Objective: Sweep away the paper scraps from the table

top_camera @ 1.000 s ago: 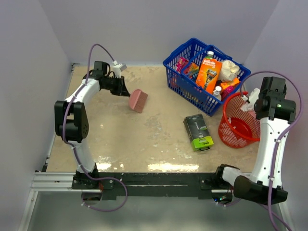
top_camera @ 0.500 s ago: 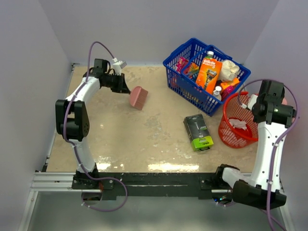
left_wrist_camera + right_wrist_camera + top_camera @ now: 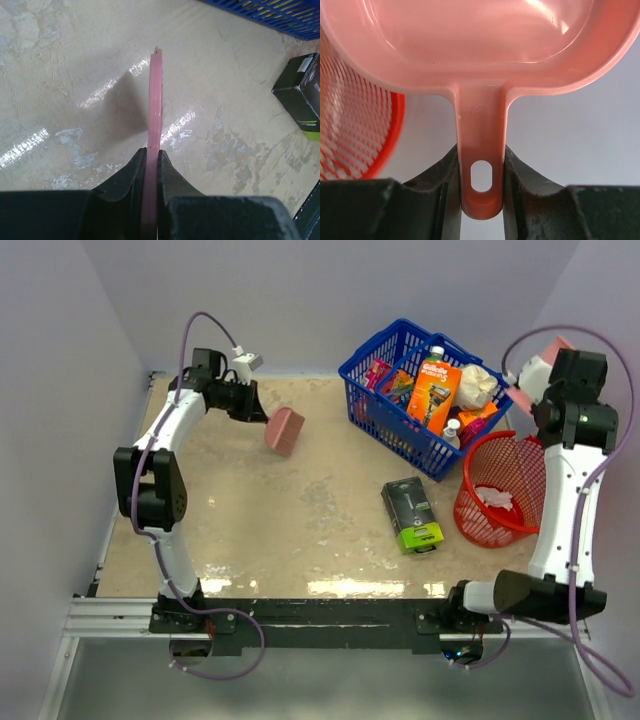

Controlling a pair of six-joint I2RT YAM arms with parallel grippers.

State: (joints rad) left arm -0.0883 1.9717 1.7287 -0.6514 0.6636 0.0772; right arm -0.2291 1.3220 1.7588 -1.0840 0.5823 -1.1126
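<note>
Table: you have one flat beige stone-look table (image 3: 250, 530), with its one black front rail (image 3: 330, 612) nearest you.
Carton: one black-and-green carton (image 3: 412, 515) lies flat right of centre, near the red bin but not touching it.
Wastebasket: one red mesh wastebasket (image 3: 475, 520) stands upright at the table's right edge.
Paper scraps: the white crumpled paper scraps (image 3: 497, 498) lie in a clump at the bottom of the wastebasket. You cannot count them singly.
Left gripper: your left gripper (image 3: 151, 155) is clamped on one pink flat brush (image 3: 155, 100), seen edge-on between the fingers. It is held over the far-left part of the table, and you cannot tell whether its tip touches.
Basket: one blue plastic basket (image 3: 395, 425) sits at the far right. In it are one orange razor pack (image 3: 436, 392), one whitish crinkled bag (image 3: 478, 386) and other goods too crowded to count.
Right gripper: your right gripper (image 3: 480, 165) is closed on the handle (image 3: 481, 130) of one pink plastic dustpan (image 3: 470, 50). It is raised high by the far-right wall, above and beyond the wastebasket. The handle has one oval hole.
</note>
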